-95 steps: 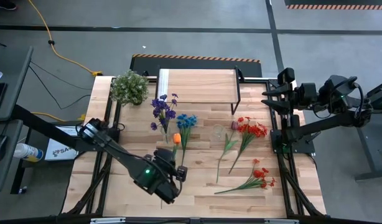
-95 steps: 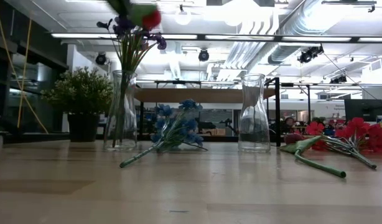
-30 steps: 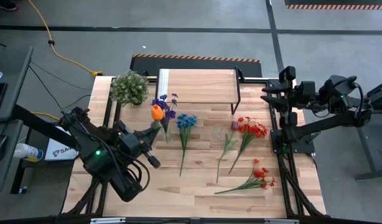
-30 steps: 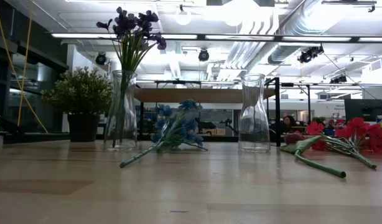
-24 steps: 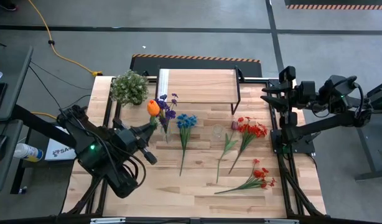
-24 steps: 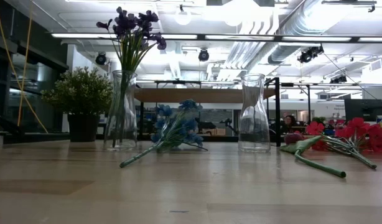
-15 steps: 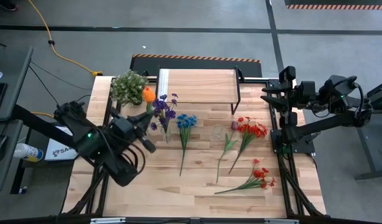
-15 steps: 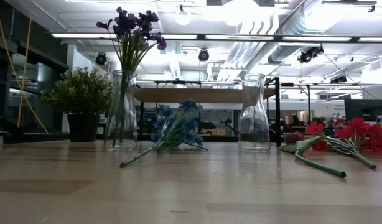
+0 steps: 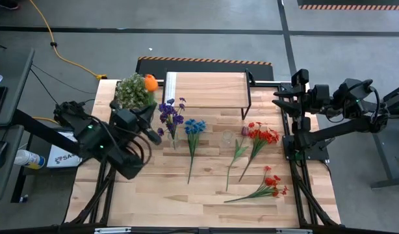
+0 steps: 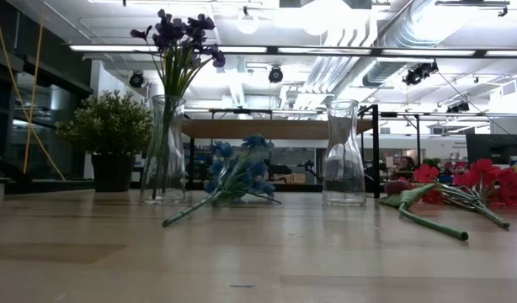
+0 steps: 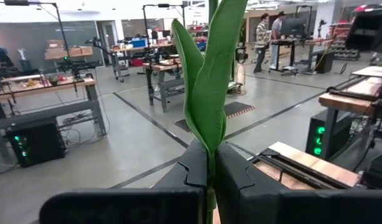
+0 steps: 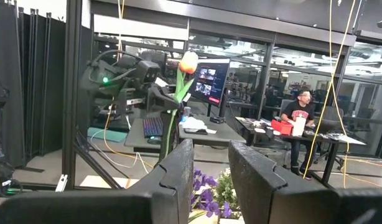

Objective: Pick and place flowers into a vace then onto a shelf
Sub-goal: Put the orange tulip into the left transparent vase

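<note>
While the left arm reaches in over the desk's left side, the left tool is pinched shut on the green stem of an orange flower — in the left wrist view the two dark fingers meet on the stem just below its broad leaves. The bloom stands raised above the bushy potted plant at the desk's far left corner.

Nearest the front edge lies a red flower spray, flat on the wood. Farther in, a second red bunch and a maroon-budded stem lie beside an empty clear vase. A blue flower rests on the desk near the middle, its stem pointing toward the front. Just left of it a second vase stands upright with purple flowers in it.

Behind these, the shelf sits at the desk's far edge with a bare wood top.

Off the desk's right side, the right tool hangs with its fingers parted a little — nothing between them.

On the floor to the left, a white box carries letters, too cut off to read.
</note>
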